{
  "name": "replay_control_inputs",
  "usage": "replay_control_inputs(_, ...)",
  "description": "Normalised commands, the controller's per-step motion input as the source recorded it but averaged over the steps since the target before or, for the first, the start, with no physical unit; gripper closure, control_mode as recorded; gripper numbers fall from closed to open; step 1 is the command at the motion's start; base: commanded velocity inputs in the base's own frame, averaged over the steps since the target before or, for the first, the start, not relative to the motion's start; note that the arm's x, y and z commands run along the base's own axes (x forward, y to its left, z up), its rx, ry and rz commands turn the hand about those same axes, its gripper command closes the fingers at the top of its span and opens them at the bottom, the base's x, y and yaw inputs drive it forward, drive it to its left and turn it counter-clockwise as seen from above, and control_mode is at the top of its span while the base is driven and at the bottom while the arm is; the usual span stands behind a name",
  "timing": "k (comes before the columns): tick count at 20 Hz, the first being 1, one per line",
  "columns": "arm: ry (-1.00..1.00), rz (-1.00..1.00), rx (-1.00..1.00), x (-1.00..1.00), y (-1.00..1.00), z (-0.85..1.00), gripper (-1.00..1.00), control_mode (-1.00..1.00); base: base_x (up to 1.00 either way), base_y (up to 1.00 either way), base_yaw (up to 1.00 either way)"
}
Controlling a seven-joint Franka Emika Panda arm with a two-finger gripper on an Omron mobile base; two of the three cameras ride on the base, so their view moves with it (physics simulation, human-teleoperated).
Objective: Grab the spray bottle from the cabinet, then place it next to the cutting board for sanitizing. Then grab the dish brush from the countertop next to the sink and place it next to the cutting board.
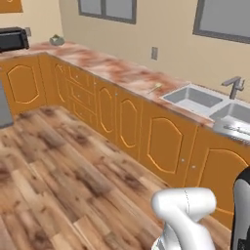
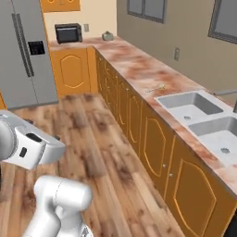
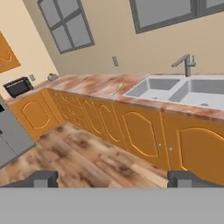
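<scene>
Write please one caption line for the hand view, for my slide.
Open gripper looks across the wooden floor toward the marbled countertop, where the dish brush lies left of the sink.

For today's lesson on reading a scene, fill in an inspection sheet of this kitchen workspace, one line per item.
Surface: marbled countertop, wooden floor below.
Job's things: dish brush lies on the countertop beside the sink; spray bottle and cutting board not seen.
Clutter: small bowl-like item, black toaster at the far end.
Tool: tool open, holding nothing, above the floor.
Cables: nothing seen.
Surroundings: fridge, windows, wall outlet.
</scene>
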Motion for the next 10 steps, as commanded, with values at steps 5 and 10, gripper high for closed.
replay_control_inputs(5,0.00,0.00,0.00,0.00,0.00,0.00,-1.00,1.00,1.00,0.63,-0.44)
replay_control_inputs(10,0.00,0.00,0.00,0.00,0.00,0.00,-1.00,1.00,0.99,0.95,-0.61)
